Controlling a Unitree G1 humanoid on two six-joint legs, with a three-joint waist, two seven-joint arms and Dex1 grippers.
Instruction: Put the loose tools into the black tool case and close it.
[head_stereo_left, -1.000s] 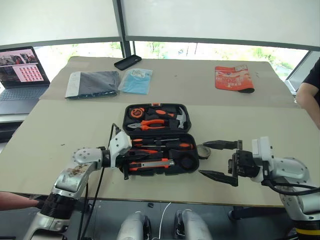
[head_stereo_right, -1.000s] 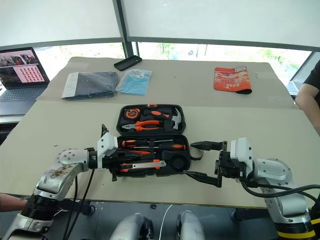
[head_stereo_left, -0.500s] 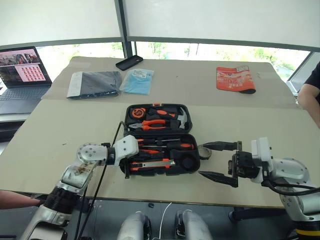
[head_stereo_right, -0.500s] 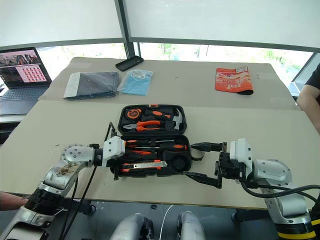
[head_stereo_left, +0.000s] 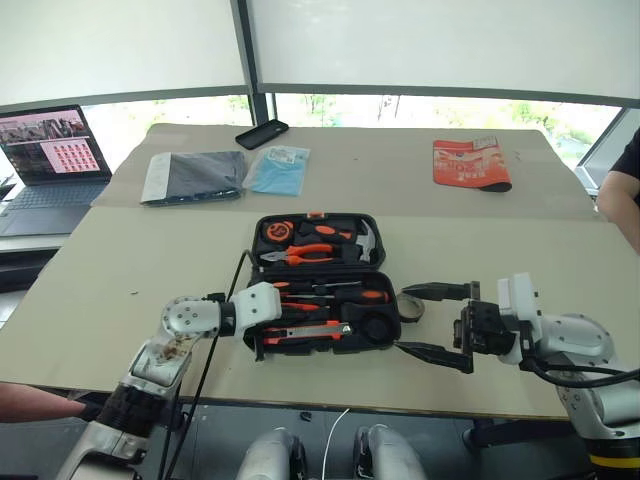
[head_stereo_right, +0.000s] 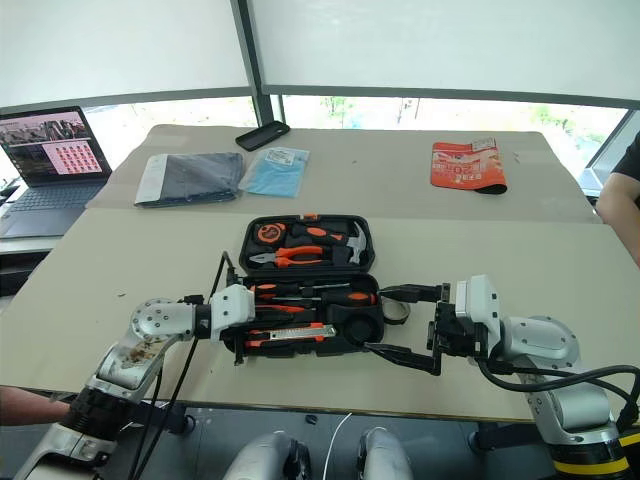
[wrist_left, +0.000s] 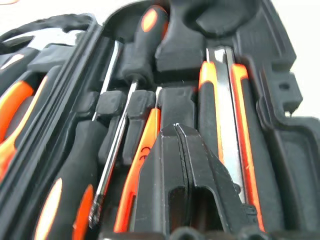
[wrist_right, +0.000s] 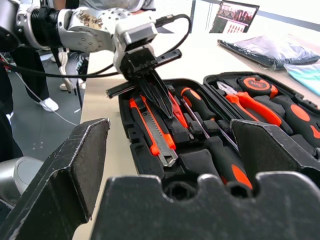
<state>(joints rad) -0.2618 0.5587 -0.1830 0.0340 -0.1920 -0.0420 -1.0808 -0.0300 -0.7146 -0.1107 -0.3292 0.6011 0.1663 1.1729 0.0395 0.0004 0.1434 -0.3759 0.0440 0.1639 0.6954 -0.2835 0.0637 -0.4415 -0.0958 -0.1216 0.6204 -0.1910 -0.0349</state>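
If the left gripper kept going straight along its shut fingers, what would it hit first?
Probably the moulded floor of the black tool case, between the small orange tester screwdriver and the orange-black utility knife; the left gripper angles downward, though depth is unclear.

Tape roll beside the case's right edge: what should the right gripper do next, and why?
Probably ease the open right gripper onto the tape roll and close. The roll seems to lie on the table just outside the black tool case, whose round slot looks empty, while the utility knife is already seated.
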